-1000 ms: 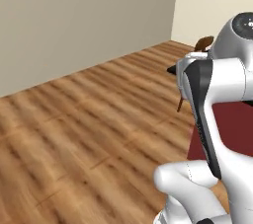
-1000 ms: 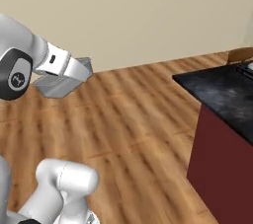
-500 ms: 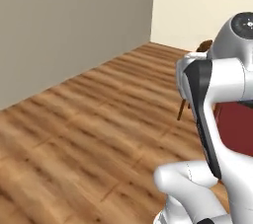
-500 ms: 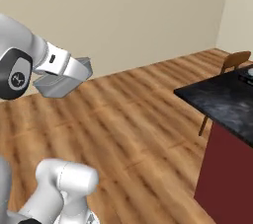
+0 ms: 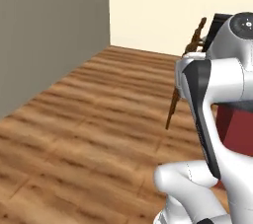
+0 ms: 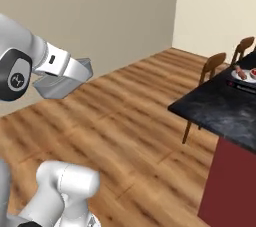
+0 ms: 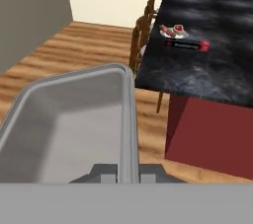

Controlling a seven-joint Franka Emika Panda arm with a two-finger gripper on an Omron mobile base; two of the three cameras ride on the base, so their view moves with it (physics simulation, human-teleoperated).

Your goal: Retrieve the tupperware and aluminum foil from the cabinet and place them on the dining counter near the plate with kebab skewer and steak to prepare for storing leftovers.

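The tupperware (image 7: 69,119) is a pale grey shallow tub, held up in the air over the wooden floor. My gripper (image 7: 127,172) is shut on its right-hand rim, one finger on each side of the wall. From the right base view the tupperware (image 6: 56,86) hangs at the end of my gripper (image 6: 75,73), at the left. The dining counter (image 7: 212,77) has a glossy black top on a red base. On it stands the small white plate (image 7: 174,31) with food, and the aluminum foil (image 7: 187,45), a long black box, lies beside it. The cabinet is out of view.
Wooden stools (image 7: 146,20) stand along the counter's left side; two stools (image 6: 212,66) also show in the right base view next to the dining counter (image 6: 220,111). A grey wall (image 5: 49,35) runs on the left and a cream wall (image 5: 158,6) behind. Wooden floor (image 6: 130,121) lies open between.
The whole picture has shifted, so the base has turned or driven: the counter, stools and cream wall have come further into view. The tub stays in my shut gripper.
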